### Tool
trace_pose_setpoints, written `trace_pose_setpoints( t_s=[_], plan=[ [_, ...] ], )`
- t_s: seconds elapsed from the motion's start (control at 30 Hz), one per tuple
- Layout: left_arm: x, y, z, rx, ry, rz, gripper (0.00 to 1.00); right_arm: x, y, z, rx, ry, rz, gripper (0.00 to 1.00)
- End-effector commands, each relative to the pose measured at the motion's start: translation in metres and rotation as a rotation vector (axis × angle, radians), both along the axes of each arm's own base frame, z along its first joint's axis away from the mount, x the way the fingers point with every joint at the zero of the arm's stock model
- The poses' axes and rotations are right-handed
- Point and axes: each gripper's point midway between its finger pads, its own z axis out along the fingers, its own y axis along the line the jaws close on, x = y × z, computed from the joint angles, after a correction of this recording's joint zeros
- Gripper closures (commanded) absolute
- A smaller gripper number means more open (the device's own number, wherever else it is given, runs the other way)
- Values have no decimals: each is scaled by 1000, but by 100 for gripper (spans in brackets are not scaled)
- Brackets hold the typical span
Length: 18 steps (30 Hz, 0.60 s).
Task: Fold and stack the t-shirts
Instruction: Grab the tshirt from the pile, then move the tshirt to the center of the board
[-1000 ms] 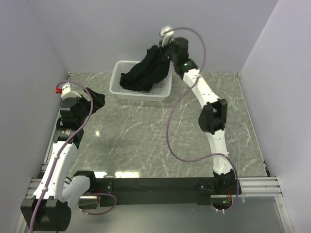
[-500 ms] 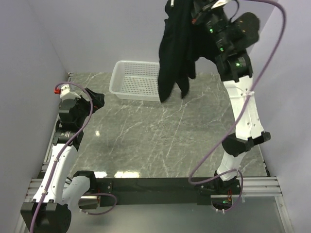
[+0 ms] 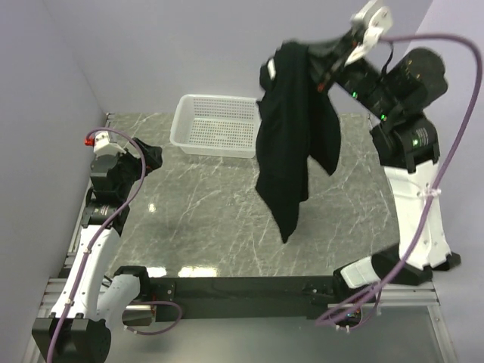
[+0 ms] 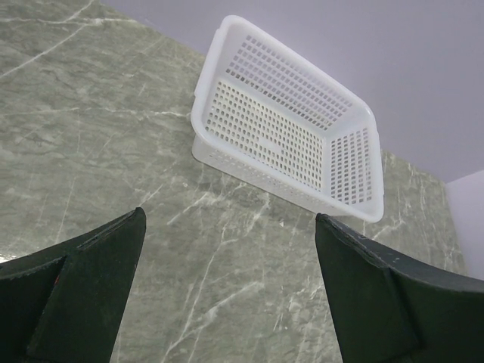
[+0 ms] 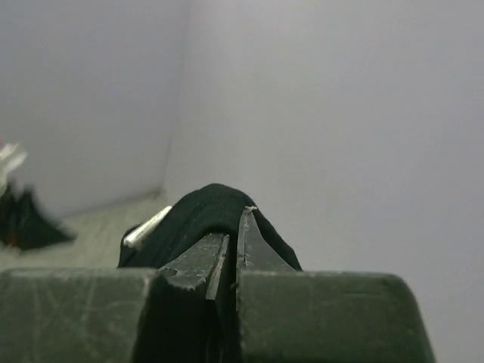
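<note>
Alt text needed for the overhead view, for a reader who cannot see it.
The right hand holds a black t-shirt high above the grey marble table, its cloth hanging down loose. An empty white mesh basket sits at the table's far side, and the left hand is open near the left edge.

no text, label, brand, number or sign is being read in any of the views. nothing legible is being shown on the black t-shirt (image 3: 291, 151), on the white mesh basket (image 3: 215, 125) or on the table (image 3: 204, 219).
</note>
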Motion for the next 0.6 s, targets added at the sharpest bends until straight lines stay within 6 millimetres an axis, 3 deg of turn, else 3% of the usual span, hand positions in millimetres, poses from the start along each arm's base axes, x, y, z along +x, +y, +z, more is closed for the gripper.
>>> trace_pose_setpoints(
  t_s=[0.0, 0.07, 0.1, 0.17, 0.2, 0.23, 0.33, 0.53, 0.57],
  plan=[
    [-3, 2, 15, 30, -57, 0, 1, -10, 18, -80, -169, 86, 121, 100],
    [-4, 2, 14, 30, -52, -5, 1, -12, 26, -119, -233, 97, 143, 93],
    [-4, 1, 15, 29, -54, -7, 1, -16, 34, -158, -279, 145, 169, 84],
    [-4, 1, 15, 30, -52, -11, 1, -11, 40, -199, -378, 143, 137, 67],
    [-5, 0, 15, 29, -51, -17, 1, -9, 44, -237, -440, 195, 138, 57],
    [-5, -1, 15, 29, -51, -20, 1, -9, 48, -252, -479, 189, 135, 28],
    [-4, -4, 17, 24, -49, -38, 1, 2, 43, -284, -497, 261, 82, 8],
    [1, -13, 14, -10, -40, -78, 1, 14, 25, -314, -491, 355, 36, 2],
    [2, -16, 13, -23, -35, -90, 1, 18, 15, -322, -482, 381, 17, 2]
  ],
)
